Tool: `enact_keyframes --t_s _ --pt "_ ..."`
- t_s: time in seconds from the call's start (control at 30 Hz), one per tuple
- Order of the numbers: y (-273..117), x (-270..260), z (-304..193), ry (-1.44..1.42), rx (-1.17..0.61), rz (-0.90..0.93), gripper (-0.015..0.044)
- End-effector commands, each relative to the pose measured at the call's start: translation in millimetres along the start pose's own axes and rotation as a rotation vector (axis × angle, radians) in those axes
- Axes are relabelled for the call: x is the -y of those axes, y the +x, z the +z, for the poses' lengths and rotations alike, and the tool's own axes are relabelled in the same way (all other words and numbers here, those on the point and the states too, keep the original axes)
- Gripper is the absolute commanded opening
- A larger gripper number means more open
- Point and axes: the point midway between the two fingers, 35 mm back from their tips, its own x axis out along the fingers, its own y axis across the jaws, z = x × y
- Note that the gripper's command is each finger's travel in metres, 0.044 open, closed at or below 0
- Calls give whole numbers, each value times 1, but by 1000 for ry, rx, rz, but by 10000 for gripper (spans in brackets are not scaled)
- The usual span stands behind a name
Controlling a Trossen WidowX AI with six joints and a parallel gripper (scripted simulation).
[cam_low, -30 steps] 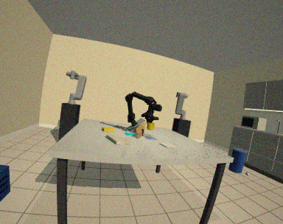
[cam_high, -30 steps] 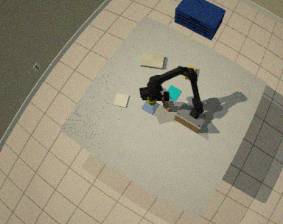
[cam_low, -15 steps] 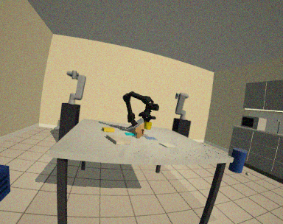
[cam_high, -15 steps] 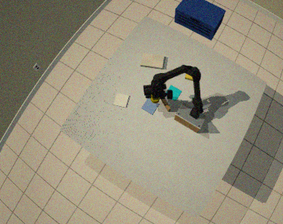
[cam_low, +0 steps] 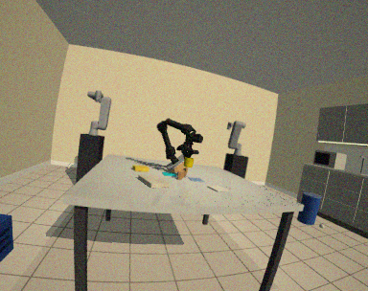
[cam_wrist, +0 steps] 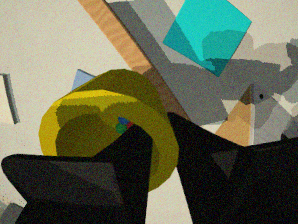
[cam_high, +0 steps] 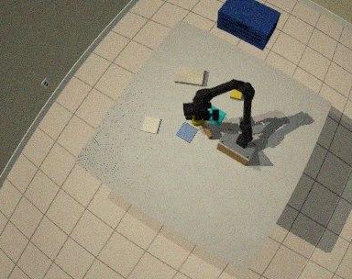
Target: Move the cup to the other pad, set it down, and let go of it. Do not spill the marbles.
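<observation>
The yellow cup (cam_high: 197,122) (cam_low: 189,162) (cam_wrist: 120,81) is held above the table, roughly upright. My gripper (cam_low: 189,155) (cam_wrist: 158,119) is shut on its wall, one finger inside and one outside. Red, blue and green marbles (cam_wrist: 122,125) show inside the cup; one finger hides part of the inside. The blue pad (cam_high: 187,132) (cam_low: 196,180) (cam_wrist: 82,78) lies flat, mostly hidden behind the cup in the wrist view. The cyan pad (cam_high: 218,115) (cam_low: 169,174) (cam_wrist: 212,30) lies on the other side of a wooden block.
The wooden block (cam_high: 207,132) (cam_low: 181,173) (cam_wrist: 116,37) stands between the pads, close to the cup in the wrist view. A yellow block (cam_high: 236,94) (cam_low: 140,168), a beige board (cam_high: 190,75) (cam_low: 152,181) and a small pale tile (cam_high: 151,125) (cam_low: 218,189) lie farther out.
</observation>
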Motion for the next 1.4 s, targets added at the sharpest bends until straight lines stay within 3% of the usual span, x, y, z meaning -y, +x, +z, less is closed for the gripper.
enact_keyframes --t_s 0.0,1.37 --pt "0 8 6 -6 4 0 0" --pt "-3 75 48 -8 6 -4 0"
